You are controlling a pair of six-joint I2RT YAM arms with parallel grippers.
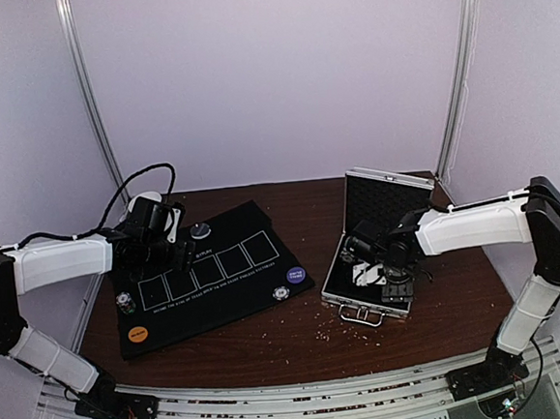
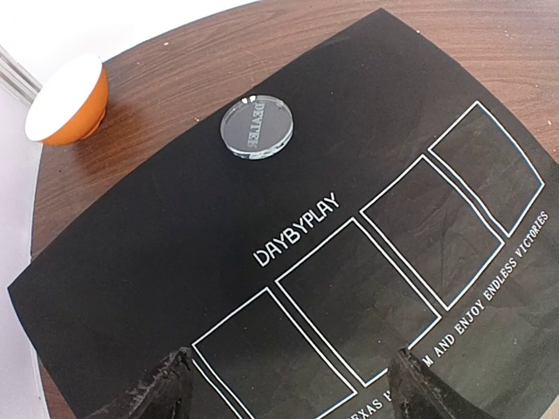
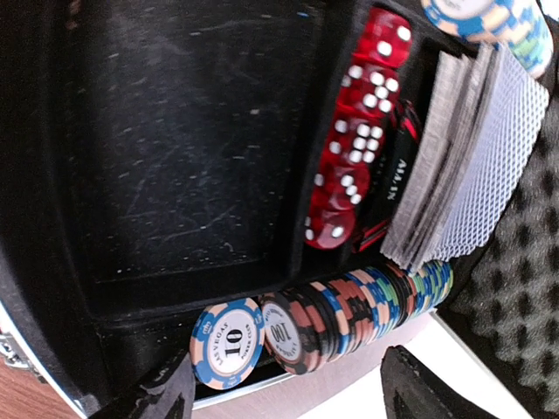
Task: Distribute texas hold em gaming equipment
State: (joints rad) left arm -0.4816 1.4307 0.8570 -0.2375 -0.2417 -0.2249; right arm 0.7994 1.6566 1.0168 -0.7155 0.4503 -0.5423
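The right wrist view looks into the open silver aluminium case [image 1: 381, 197]. There, a row of striped poker chips [image 3: 358, 310] stands on edge in the lower slot, with a blue-and-white chip marked 10 [image 3: 227, 342] at its end. A column of red translucent dice [image 3: 358, 131] sits above the row, and a deck of playing cards with grey-blue lattice backs [image 3: 476, 157] leans beside the dice. The left wrist view alone shows lettering on the round grey see-through button disc [image 2: 256, 128]. It lies flat near the far edge of the black playing mat with white card outlines [image 2: 157, 262], not far from the small orange-and-white bowl [image 2: 70, 100] on the brown wooden table [image 1: 301, 349]. The overhead view adds a round orange button disc [image 1: 134, 331] at the mat's near left corner and a round purple button disc [image 1: 296, 274] by its right edge. It also shows one small stack of chips [image 1: 124, 301] at the left edge and another small stack [image 1: 281, 293] near the purple disc. The left arm reaches over the mat; the left gripper [image 2: 288, 397] hangs above the outlines, fingers spread and empty. The right arm bends in from the right; the right gripper [image 3: 284, 397] points into the case, fingers parted just short of the chip row, grasping nothing. The raised lid stands behind it.
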